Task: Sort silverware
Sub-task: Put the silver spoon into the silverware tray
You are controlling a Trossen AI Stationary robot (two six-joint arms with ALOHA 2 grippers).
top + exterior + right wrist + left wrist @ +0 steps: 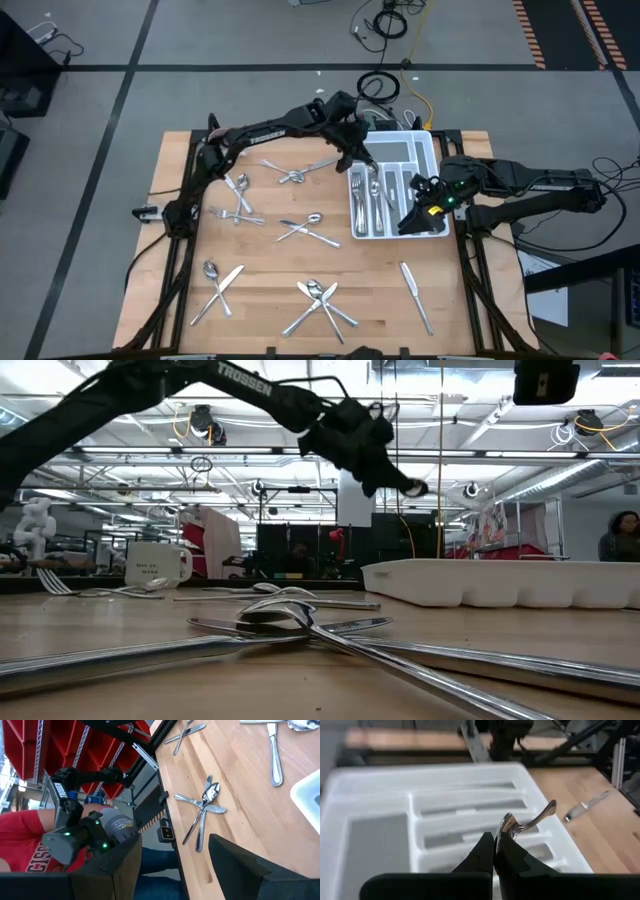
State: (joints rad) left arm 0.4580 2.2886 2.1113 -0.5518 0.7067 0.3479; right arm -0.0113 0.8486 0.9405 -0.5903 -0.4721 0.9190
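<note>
L tool point(494, 842) above white tray point(425, 150) at surface's far edge, pinching a spoon point(527, 822); R tool point(418, 215) spread, holding nothing, at tray's near-right corner.

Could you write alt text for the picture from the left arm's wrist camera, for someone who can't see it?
The left claw, shut on a shiny piece of silverware, hangs above a white divided tray. Another piece lies on the wooden table beside the tray.
</note>
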